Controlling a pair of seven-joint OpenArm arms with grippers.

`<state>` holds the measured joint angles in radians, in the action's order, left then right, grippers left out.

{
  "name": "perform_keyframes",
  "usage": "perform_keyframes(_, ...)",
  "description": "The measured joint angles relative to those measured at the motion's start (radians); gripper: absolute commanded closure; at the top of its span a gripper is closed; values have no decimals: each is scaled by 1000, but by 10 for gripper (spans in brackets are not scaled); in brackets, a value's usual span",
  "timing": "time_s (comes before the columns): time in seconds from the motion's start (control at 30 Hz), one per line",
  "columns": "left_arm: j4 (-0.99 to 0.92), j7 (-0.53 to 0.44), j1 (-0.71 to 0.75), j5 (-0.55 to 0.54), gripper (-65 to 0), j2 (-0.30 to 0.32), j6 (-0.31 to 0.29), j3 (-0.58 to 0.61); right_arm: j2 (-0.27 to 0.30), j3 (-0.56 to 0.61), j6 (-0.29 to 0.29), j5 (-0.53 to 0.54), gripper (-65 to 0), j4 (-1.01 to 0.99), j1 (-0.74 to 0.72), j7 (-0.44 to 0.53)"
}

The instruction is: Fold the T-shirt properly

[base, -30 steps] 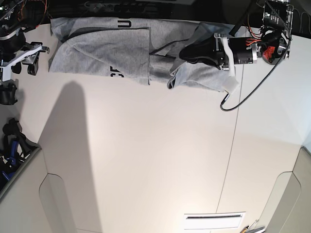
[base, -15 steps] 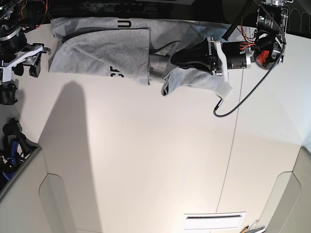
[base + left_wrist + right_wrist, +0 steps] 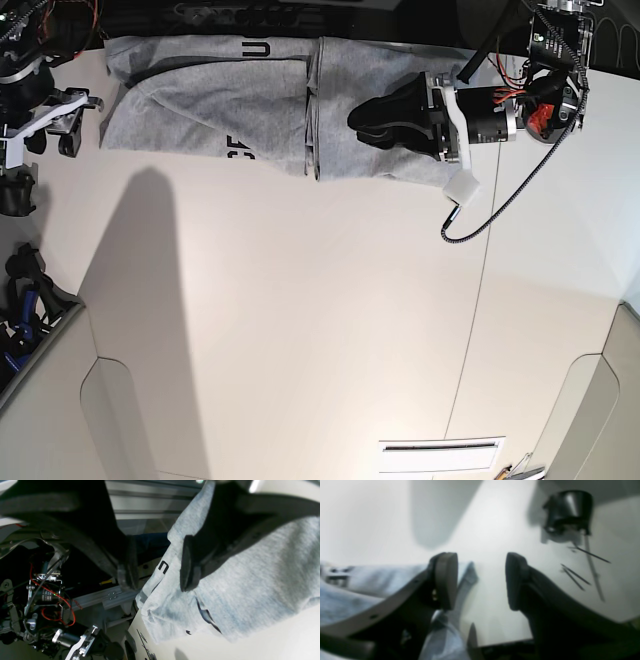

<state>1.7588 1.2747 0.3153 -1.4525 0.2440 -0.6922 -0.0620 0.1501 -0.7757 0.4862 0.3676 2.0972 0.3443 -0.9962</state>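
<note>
Heather-grey T-shirt (image 3: 210,105) with black lettering on a white table (image 3: 330,330); black fingers (image 3: 188,565).

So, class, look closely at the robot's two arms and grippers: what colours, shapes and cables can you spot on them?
Both grippers have black curved fingers tipped with dark flat pads, clearest on the left gripper and the right gripper. In the base view, the left arm has a white bracket, a silver cylindrical body, red and orange wiring and a looping black cable. The right arm shows white and black parts.

The T-shirt (image 3: 260,105) crowds the table's (image 3: 320,330) far edge; the rest lies bare.
</note>
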Motion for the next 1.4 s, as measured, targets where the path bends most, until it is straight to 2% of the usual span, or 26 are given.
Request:
perform_keyframes(0.1, 0, 0, 0, 0, -304, 0, 0, 0, 11, 0, 0, 1, -391, -12, 22, 8)
perform_keyframes(0.17, 0, 1, -3, 0, -304, 4, 0, 0, 11, 0, 0, 8, -391, -40, 35, 8)
perform_keyframes(0.43, 0, 0, -14, -3, -304, 8, 0, 0, 11, 1, 18, 241, -390, -255, 31, -15)
perform_keyframes(0.57, 0, 0, -14, -2, -304, 22, 0, 0, 16, 1, 15, 277, -390, -364, 30, -22)
perform_keyframes(0.7, 0, 0, -14, -3, -304, 22, 0, 0, 51, 1, 18, 326, -390, -452, 29, -29)
perform_keyframes(0.77, 0, 0, -14, -3, -304, 21, 0, 0, 61, 0, 47, 379, -390, -484, 29, -39)
perform_keyframes(0.93, 0, 0, -19, -2, -304, 20, 0, 1, 58, -2, 72, 499, -390, -525, 27, -92)
perform_keyframes(1.4, 0, 0, -30, -3, -304, 19, 0, 1, 55, -2, 75, 542, -390, -527, 27, -135)
